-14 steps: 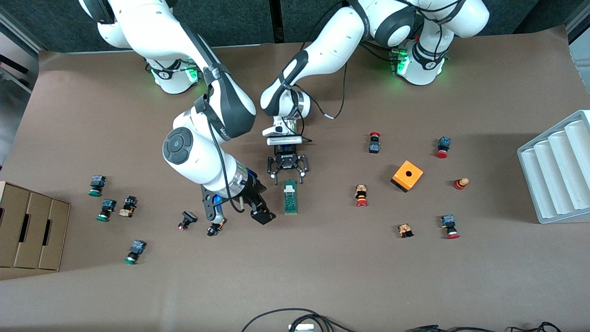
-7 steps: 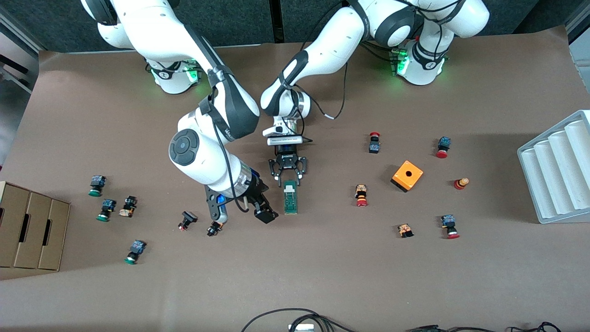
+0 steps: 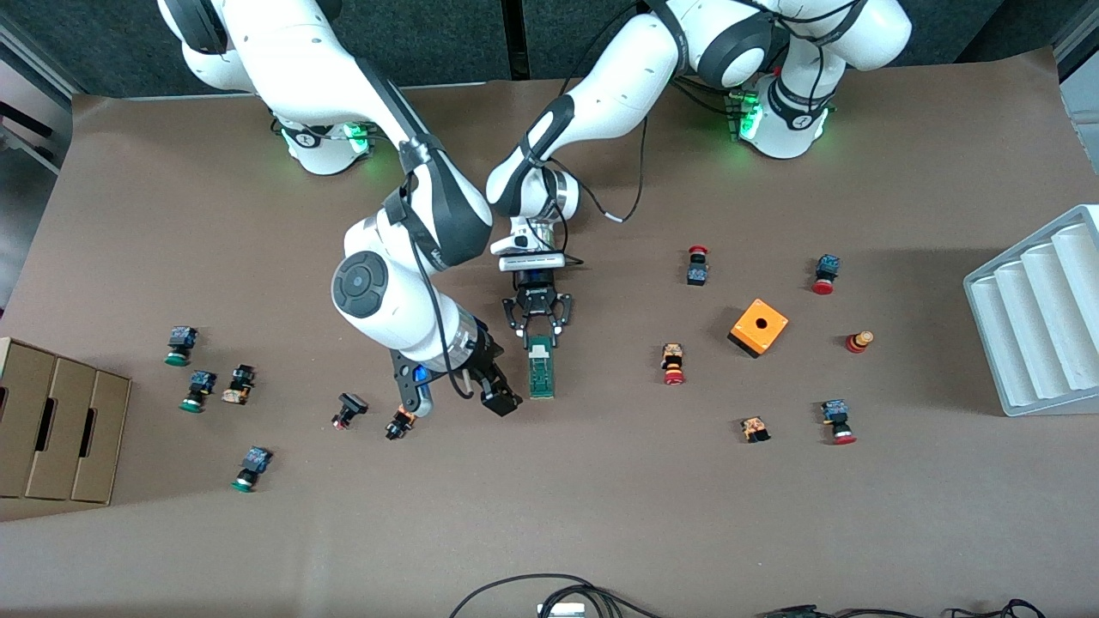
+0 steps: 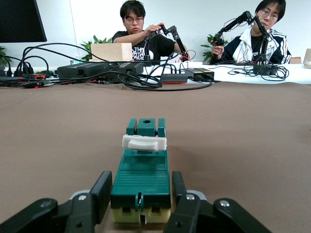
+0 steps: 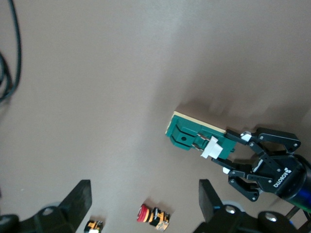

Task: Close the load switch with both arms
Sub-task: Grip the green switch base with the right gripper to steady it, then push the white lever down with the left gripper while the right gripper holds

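Observation:
The load switch is a narrow dark-green block lying flat on the brown table, with its white tab at the end nearest the arms' bases. My left gripper is low at that end. In the left wrist view the left gripper has one finger on each side of the switch, very close, with a thin gap still showing. My right gripper is open and empty well above the table, beside the switch toward the right arm's end. In the right wrist view its wide-open fingers frame the table, with the switch farther off.
A red-capped push button and a black one lie close by the right gripper. An orange cube box and several push buttons lie toward the left arm's end. A cardboard box and a white tray stand at the table's two ends.
The left gripper's fingers have narrowed around the switch's end. The right arm has swung its gripper closer to the side of the switch.

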Available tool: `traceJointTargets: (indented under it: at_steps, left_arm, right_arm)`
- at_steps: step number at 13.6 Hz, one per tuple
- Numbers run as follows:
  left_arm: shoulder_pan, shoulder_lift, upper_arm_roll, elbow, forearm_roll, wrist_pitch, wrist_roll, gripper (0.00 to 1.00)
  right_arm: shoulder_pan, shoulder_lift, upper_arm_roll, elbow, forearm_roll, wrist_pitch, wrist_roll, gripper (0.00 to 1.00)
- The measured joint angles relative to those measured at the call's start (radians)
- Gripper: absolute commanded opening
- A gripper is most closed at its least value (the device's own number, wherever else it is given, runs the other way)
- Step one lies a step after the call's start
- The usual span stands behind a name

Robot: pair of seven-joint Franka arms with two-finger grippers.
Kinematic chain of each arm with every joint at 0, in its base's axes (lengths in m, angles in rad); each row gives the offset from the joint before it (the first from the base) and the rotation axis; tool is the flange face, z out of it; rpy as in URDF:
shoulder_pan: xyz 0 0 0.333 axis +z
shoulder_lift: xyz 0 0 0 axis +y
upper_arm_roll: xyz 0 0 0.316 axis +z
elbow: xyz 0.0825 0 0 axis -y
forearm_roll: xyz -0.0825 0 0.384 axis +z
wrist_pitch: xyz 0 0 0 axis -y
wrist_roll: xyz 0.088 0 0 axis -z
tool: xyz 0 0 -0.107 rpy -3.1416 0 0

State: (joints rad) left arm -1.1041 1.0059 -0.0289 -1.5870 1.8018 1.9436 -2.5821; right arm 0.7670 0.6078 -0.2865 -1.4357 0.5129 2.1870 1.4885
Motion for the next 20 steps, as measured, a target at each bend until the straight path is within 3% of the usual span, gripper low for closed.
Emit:
traceJointTargets:
  at_steps: [8, 14, 20]
  left_arm:
    - [0.0, 0.0, 0.0, 0.0, 0.0, -0.001, -0.001, 0.58]
    - [0.0, 0.0, 0.0, 0.0, 0.0, -0.003, -0.003, 0.57]
    - [0.0, 0.0, -0.001, 0.0, 0.0, -0.004, -0.004, 0.57]
  right_arm:
    - [0.095, 0.025, -0.005, -0.14, 0.0, 0.108, 0.003, 0.91]
    - [0.152, 0.03, -0.006, -0.236, 0.0, 0.232, 0.027, 0.76]
    - [0.186, 0.082, -0.006, -0.247, 0.0, 0.323, 0.067, 0.61]
